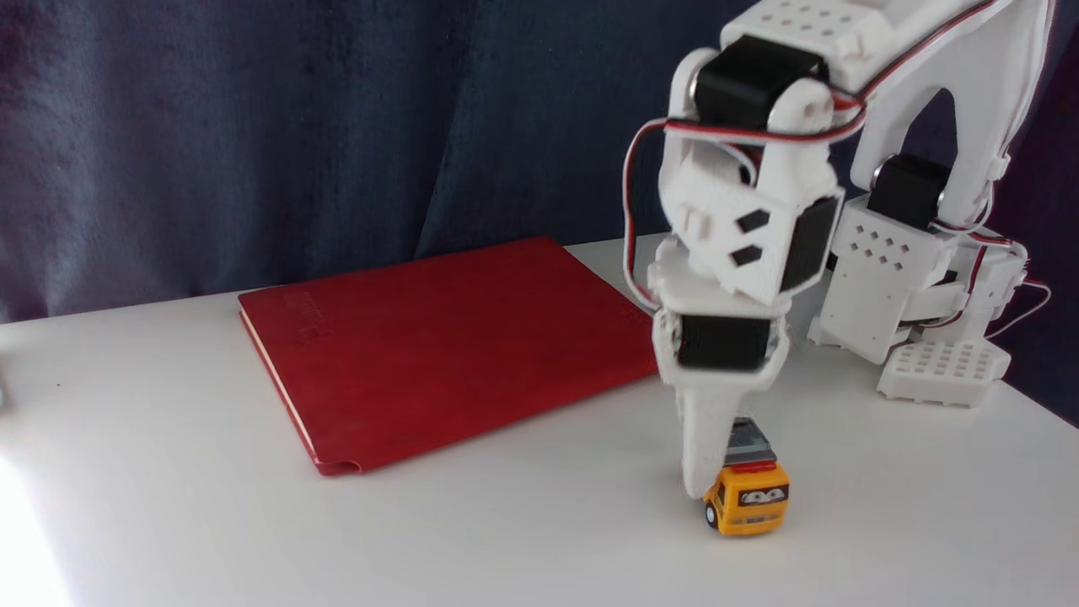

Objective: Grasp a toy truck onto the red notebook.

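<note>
Lower right of frame: gripper [716,472] down against the toy truck [748,497] on the white table [506,523] (jaw opening hidden, cannot tell); red notebook [438,346] flat at centre, apart

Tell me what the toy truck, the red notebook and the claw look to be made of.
Toy truck: glossy moulded plastic, judging by the shiny yellow-orange cab and grey bed.
Red notebook: matte, leather-like soft cover with embossed lettering; cream edges suggest paper pages.
Claw: matte white plastic, probably 3D-printed, given the slightly grainy surface.
</note>
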